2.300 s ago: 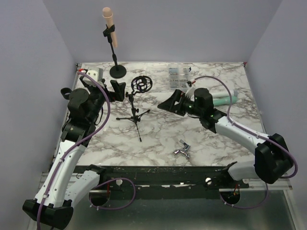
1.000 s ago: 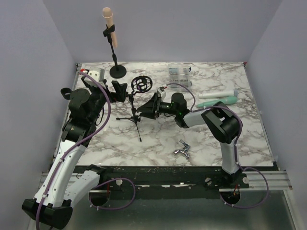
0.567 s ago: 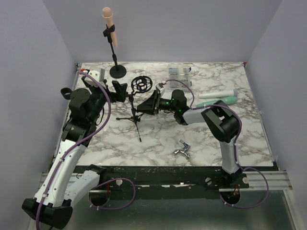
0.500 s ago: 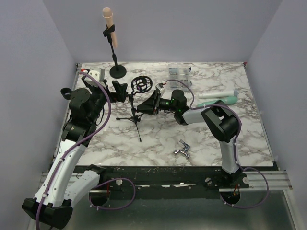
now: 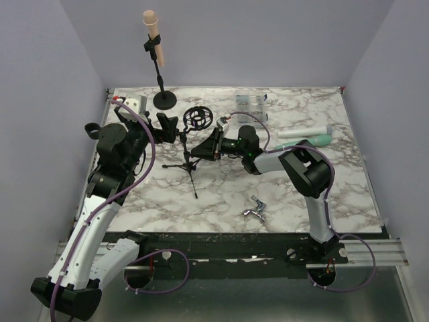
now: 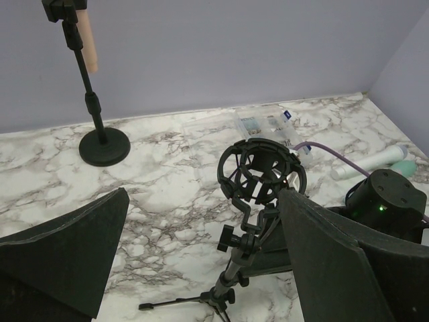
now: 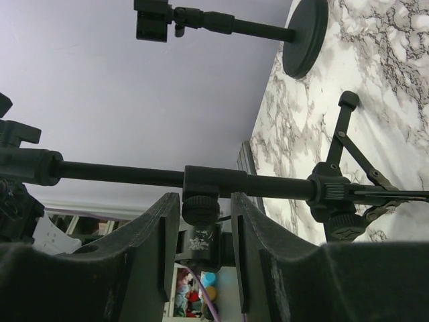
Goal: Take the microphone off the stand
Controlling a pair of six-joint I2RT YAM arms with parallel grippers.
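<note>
The peach microphone [image 5: 153, 27] sits clipped on top of the tall round-base stand [image 5: 165, 99] at the back left, also seen in the left wrist view as microphone [image 6: 86, 40] and stand [image 6: 104, 147]. In front of it a small tripod stand [image 5: 188, 161] carries an empty black shock mount [image 5: 198, 118] [image 6: 261, 171]. My right gripper [image 5: 201, 149] [image 7: 200, 208] reaches in from the right, with its jaws either side of the knob on the tripod's pole [image 7: 134, 174] and thin gaps showing. My left gripper [image 5: 164, 127] [image 6: 201, 268] stands wide open left of the tripod, holding nothing.
A clear plastic box [image 5: 251, 104] lies at the back centre. Green and white tubes [image 5: 305, 137] lie at the right. A small metal fitting [image 5: 255, 209] is near the front edge.
My right arm has swung left from mid-table to the tripod stand and its jaws have narrowed around the pole's knob. The left arm has not moved.
</note>
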